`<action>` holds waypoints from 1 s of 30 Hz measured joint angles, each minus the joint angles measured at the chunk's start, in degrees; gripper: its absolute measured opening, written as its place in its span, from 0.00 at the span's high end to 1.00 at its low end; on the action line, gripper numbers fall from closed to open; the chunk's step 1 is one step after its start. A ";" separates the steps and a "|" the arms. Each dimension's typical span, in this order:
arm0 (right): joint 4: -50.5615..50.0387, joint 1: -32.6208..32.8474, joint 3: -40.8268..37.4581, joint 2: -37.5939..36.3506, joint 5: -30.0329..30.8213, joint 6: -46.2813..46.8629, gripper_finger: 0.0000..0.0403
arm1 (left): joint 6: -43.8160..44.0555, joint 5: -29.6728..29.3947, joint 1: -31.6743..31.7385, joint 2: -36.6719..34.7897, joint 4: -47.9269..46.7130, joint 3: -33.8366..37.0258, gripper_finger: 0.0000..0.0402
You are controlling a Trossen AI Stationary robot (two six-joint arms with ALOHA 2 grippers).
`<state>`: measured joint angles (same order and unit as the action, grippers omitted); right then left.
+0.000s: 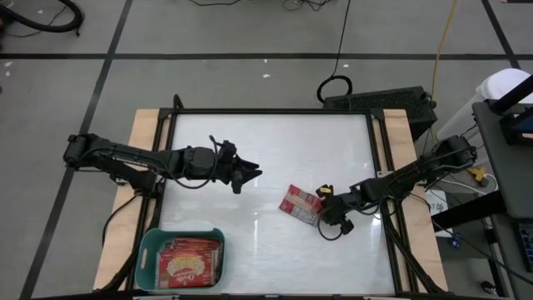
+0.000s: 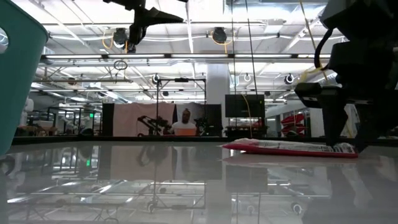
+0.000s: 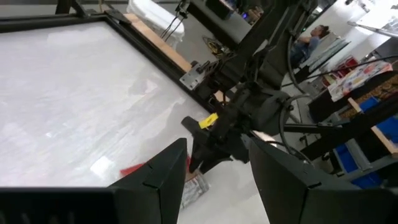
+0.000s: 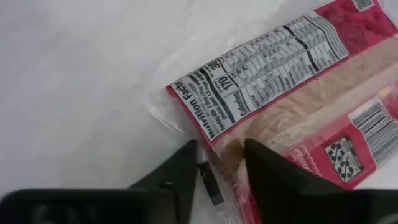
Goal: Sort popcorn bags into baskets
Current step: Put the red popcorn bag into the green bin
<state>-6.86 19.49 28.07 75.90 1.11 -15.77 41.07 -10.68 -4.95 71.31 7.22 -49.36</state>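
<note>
Right tool: the right tool (image 1: 331, 213) sits low on the surface at the right end of the one loose popcorn bag (image 1: 301, 204), fingers parted and straddling the packet's corner in the right wrist view; nothing is clamped yet.
Left tool: the left tool (image 1: 246, 176) hangs above the middle of the surface, fingers spread and empty, waiting.
Loose bag: it lies flat, back panel up, right of centre on the surface (image 1: 275, 150), well apart from the basket.
Basket: the teal basket (image 1: 146, 250) stands at the near left corner and already holds red packets (image 1: 190, 262) lying flat.
Step in hand: judging by the pose, the right tool is closing on the bag's edge to lift it.
Grip advice: a flat packet on a glossy top gives little to bite, so one finger should slide under the sealed edge while the other presses from above; pinch the crimped seam (image 4: 186, 112) rather than the soft middle.
Lift advice: raise it gently so the packet does not swing or slip out.
Carry: the basket lies far to the left, on the left arm's side, so a handover or a long reach is likely needed.
Risk: the bag may skate across the slick surface instead of being caught.
</note>
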 joint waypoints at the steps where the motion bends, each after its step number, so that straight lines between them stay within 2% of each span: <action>1: 0.24 -0.02 -0.10 0.00 -0.55 -0.01 0.74 | 0.00 -0.01 0.09 0.17 0.20 -0.02 0.56; 5: 3.69 -0.07 -1.32 0.00 -2.69 2.34 0.92 | -0.03 0.00 0.11 0.38 -0.21 0.00 0.56; 7: 5.47 -0.05 -1.84 0.07 -3.01 4.95 0.98 | -0.06 -0.02 0.09 0.33 0.11 0.00 0.56; 16: 9.26 -0.02 -2.00 -1.98 -5.05 21.58 1.00 | -0.01 -0.45 0.11 0.35 0.28 0.00 0.56; 24: 12.58 -0.05 -2.02 -9.46 -4.40 33.41 1.00 | -0.99 -1.41 -2.01 0.35 4.99 0.00 0.56; 30: 14.77 -1.38 -2.02 -16.13 -4.43 44.39 1.00 | -6.82 -4.42 -5.83 0.80 5.23 0.00 0.56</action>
<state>7.91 18.11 26.04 59.76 -3.32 28.62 34.26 -15.11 -10.78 72.11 12.46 -49.36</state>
